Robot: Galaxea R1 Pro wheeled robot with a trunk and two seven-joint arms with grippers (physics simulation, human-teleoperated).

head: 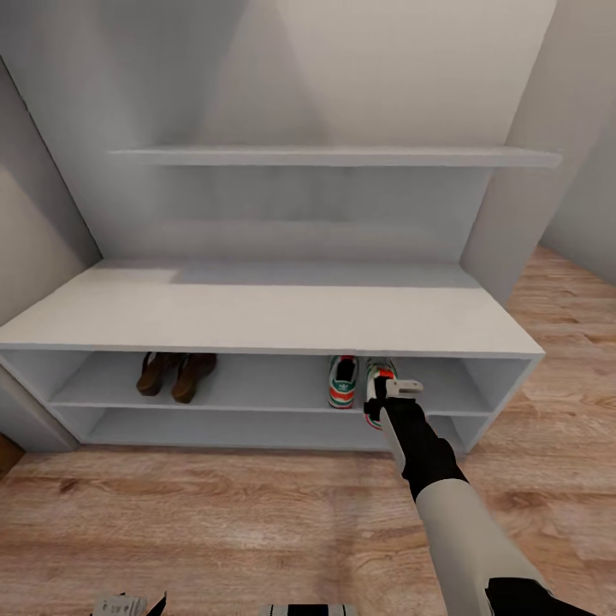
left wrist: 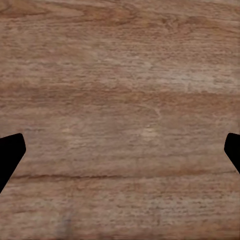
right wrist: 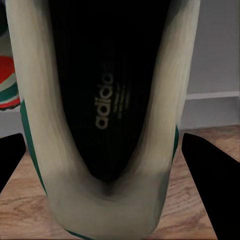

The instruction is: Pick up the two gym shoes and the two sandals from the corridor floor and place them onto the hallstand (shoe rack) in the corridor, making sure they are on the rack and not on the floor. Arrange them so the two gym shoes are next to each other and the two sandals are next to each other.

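- Right wrist view: dark fingers point(right wrist: 207, 175) spread wide at both edges, one each side of a gym shoe point(right wrist: 100, 125); heel end closest, dark lining and printed insole facing the camera. Contact between pads and shoe sides impossible to confirm. Second gym shoe point(right wrist: 9, 82) just beside it, red-orange and green patch showing. Wood floor point(right wrist: 200, 215) below, pale grey rack wall point(right wrist: 215, 60) behind.
- Left wrist view: two dark fingertips point(left wrist: 10, 155) at opposite edges, far apart, nothing between them; plank floor point(left wrist: 120, 100) underneath.
- Head view: right gripper point(head: 387, 402) at the front edge of the hallstand point(head: 257, 316), level with its upper tier, right of centre, at the right-hand gym shoe point(head: 379, 374). Left-hand gym shoe point(head: 343, 382) on the same tier, close beside. Two sandals point(head: 175, 374) side by side on that tier, toward the left, well apart from the sneakers. Floating wall shelf point(head: 334, 156) above. Left gripper point(head: 128, 605) barely in at the bottom edge, over corridor floor point(head: 214, 513).
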